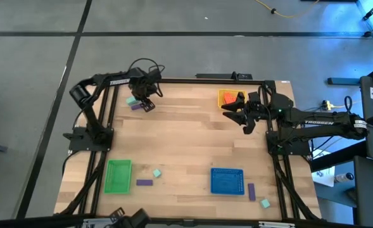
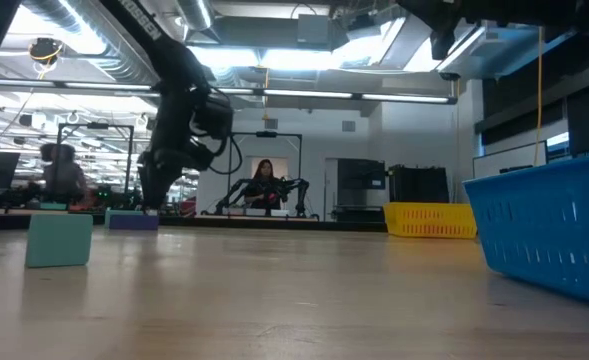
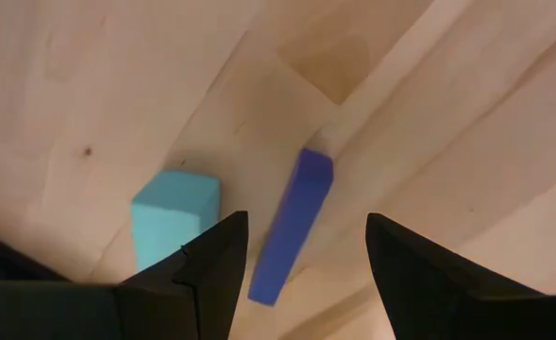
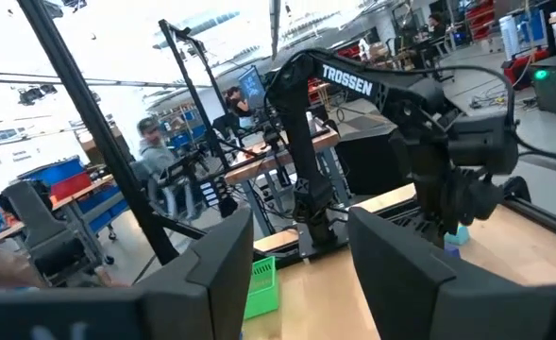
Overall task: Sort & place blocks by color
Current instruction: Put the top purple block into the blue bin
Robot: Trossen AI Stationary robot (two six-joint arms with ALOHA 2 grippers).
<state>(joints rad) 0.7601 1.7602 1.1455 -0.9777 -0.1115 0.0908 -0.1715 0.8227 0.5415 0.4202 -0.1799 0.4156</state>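
My left gripper (image 1: 145, 101) (image 3: 301, 250) is open and low over the table's far left part. Its fingers stand on either side of a purple bar (image 3: 294, 222) (image 1: 136, 107) that lies flat on the wood; I see no touch. A mint block (image 3: 172, 217) (image 1: 130, 100) rests just beside that bar. My right gripper (image 1: 239, 115) (image 4: 301, 250) is open, raised, and hovers beside the yellow tray (image 1: 222, 95), which holds orange-red blocks (image 1: 232, 97). Near the front lie another purple bar (image 1: 144, 182), a mint cube (image 1: 156, 172), a purple bar (image 1: 251, 191) and a mint cube (image 1: 265, 203).
A green tray (image 1: 118, 175) sits front left and a blue tray (image 1: 227, 181) front right; in the low view the blue tray (image 2: 554, 235) rises close by, with a mint block (image 2: 59, 238) at the left. Bare wood spans the table's middle. People and other arms show in the room behind.
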